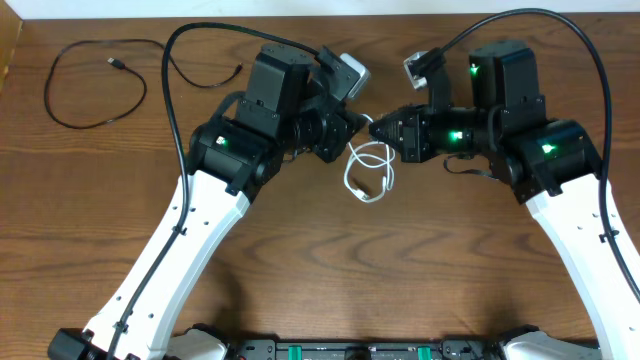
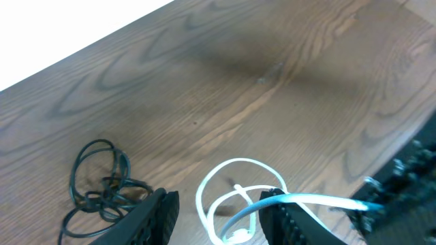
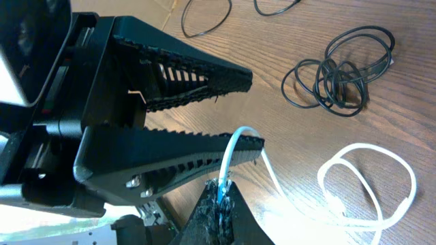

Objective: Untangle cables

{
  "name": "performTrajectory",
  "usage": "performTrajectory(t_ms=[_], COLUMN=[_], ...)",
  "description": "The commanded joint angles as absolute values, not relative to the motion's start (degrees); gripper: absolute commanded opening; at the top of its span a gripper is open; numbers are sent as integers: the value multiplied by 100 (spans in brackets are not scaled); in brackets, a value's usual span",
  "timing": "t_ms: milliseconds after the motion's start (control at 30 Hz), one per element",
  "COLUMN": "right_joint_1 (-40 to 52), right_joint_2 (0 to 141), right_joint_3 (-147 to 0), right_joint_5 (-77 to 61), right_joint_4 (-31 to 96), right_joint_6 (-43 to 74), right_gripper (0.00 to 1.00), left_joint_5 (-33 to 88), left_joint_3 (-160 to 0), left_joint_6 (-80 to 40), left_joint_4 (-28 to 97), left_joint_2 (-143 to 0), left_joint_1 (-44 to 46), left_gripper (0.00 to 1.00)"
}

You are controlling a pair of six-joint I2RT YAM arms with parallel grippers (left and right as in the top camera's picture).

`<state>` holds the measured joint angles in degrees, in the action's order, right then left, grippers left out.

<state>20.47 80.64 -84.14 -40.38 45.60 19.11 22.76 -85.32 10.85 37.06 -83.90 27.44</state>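
Note:
The white cable [image 1: 372, 196] hangs in loose loops above the wood between the two arms. One strand hangs from my right gripper [image 3: 221, 192], which is shut on it. That strand drapes over one fingertip of my left gripper [image 2: 218, 197], whose jaws stand open, nothing pinched between them. In the left wrist view the white cable [image 2: 235, 162] loops below the open fingers. A tangled black cable bundle [image 3: 328, 68] [image 2: 102, 190] rests to the side; my left arm hides it from overhead. Another black cable [image 1: 48, 95] forms a wide loop at the far left.
A thin black cord end [image 1: 237, 70] lies near the left arm's wrist at the back. Both gripper tips nearly meet over the table's middle [image 1: 368, 127]. The table's far edge runs just behind the arms.

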Motion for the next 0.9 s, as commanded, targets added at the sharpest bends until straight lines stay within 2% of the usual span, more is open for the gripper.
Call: performTrajectory(t_ms=[0, 67, 467, 700, 800, 867], right_joint_1=[2016, 2016, 2016, 1970, 1909, 1870], right_joint_2=[8047, 8047, 8047, 8047, 8047, 8047], right_joint_3=[-8433, -8433, -8433, -8433, -8433, -8433], right_joint_5=[-4158, -4163, -4746, -4818, -4797, -4797], right_joint_4=[4567, 4563, 4543, 4550, 4580, 4584], right_joint_6=[2025, 2084, 2123, 2121, 2121, 2121], right_gripper=[1, 1, 1, 1, 1, 1], left_joint_5=[2547, 2550, 2958, 2956, 2956, 2956], left_joint_3=[-8604, -8604, -8604, -8604, -8604, -8604], left_joint_6=[1181, 1179, 1199, 1199, 1199, 1199], left_joint_4=[3697, 3699, 3680, 3677, 3677, 3677], left_joint_2=[-8425, -8425, -8425, -8425, -8425, -8425], left_joint_1=[2731, 2731, 2731, 2731, 2729, 2731], left_gripper=[44, 38, 32, 19, 19, 9])
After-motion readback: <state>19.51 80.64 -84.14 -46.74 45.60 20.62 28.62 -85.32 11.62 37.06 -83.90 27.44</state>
